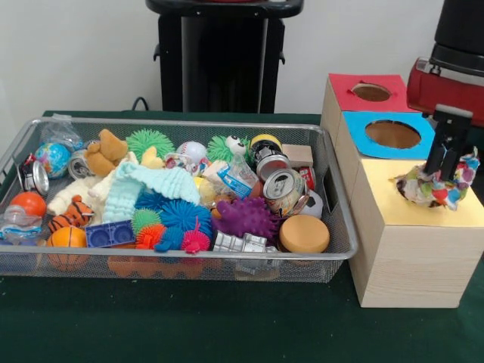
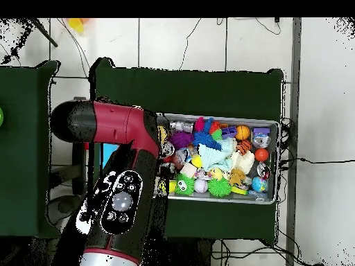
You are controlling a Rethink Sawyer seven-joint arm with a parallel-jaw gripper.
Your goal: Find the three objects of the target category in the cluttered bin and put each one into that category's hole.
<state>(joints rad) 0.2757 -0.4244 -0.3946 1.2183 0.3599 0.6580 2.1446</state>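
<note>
In the front view the gripper [image 1: 442, 172] is hanging down at the right side of the scene, over the yellow-topped wooden box [image 1: 412, 253], and its black jaws are pinching a dotted fabric bundle [image 1: 435, 185] whose white cloth with red, blue, green and yellow spots is bulging out on both sides of the fingers. The bundle is sitting low over the right part of the yellow top [image 1: 423, 200]; the round hole there is not showing, being covered by the fabric and the fingers. Behind that box the blue-surround hole [image 1: 392, 134] and, farther back, the red-surround hole [image 1: 370, 91] are lying open. To the left, just beside the boxes, the bin [image 1: 174, 261] is resting on the green table cover [image 1: 189, 325], crowded with toys: a pale mint knitted cloth [image 1: 151, 185] is draping over the middle, a purple spiky ball [image 1: 246, 217] is lying near the front right beside a crushed can [image 1: 283, 189] and a tan round disc [image 1: 304, 234], and an orange ball [image 1: 66, 238] is sitting at the near left corner. In the overhead view the red and black arm [image 2: 114, 180] is covering the boxes, with the bin [image 2: 272, 197] beside it.
</note>
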